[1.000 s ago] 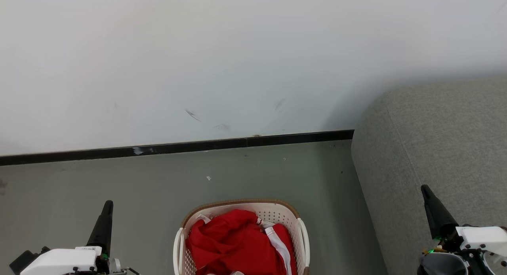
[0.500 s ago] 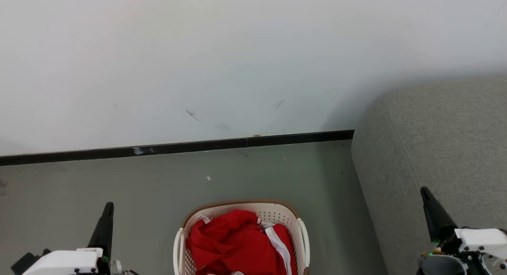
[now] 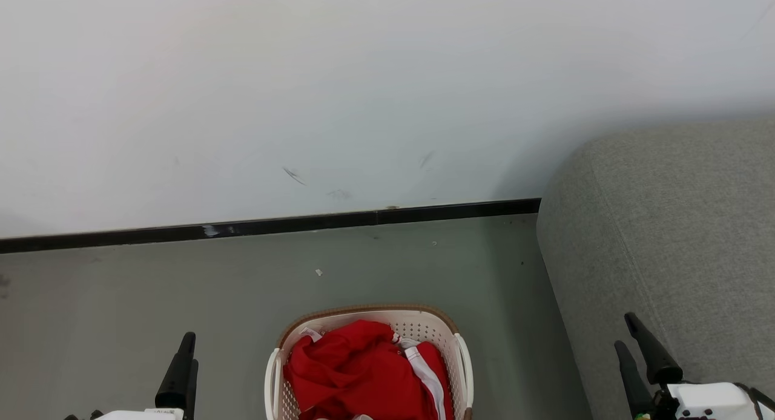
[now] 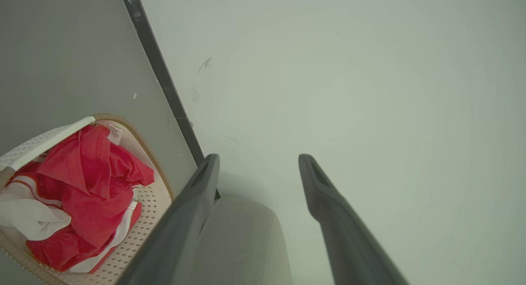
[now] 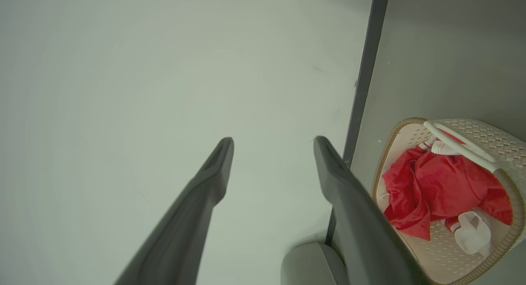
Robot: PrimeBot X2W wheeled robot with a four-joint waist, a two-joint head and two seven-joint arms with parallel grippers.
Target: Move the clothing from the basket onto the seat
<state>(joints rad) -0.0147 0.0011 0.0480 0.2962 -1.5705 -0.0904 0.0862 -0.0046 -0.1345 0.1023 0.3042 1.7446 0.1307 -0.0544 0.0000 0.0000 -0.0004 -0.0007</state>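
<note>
Two fingers, left gripper (image 3: 191,348): at the lower left of your head view, dark, pointing up the view over the floor (image 3: 151,287). Your left wrist view shows them spread apart with nothing between — released, empty.
Left gripper to basket: apart, with bare floor between them.
Basket (image 3: 363,310): at the bottom centre of your head view, standing on the floor and cut off by the bottom edge. It has cream perforated walls, a brown rim and white side handles.
Clothing (image 3: 357,371): inside the basket, a crumpled red heap with a white stripe along its right side. A small white tag (image 4: 115,134) shows in your left wrist view. All the red cloth you can see sits within the rim.
Wall (image 3: 363,75): pale, with a few dark scuffs, behind the basket. A black skirting strip (image 3: 272,226) runs along its foot as far as the seat.
Seat (image 3: 666,226): right of the basket, grey fabric, rounded corner toward the wall. A strip of floor separates it from the basket.
Right gripper (image 3: 625,330): at the lower right of your head view, seen against the seat's near side. Its fingers are parted in the right wrist view with nothing held — released. You cannot tell whether it touches the seat.
</note>
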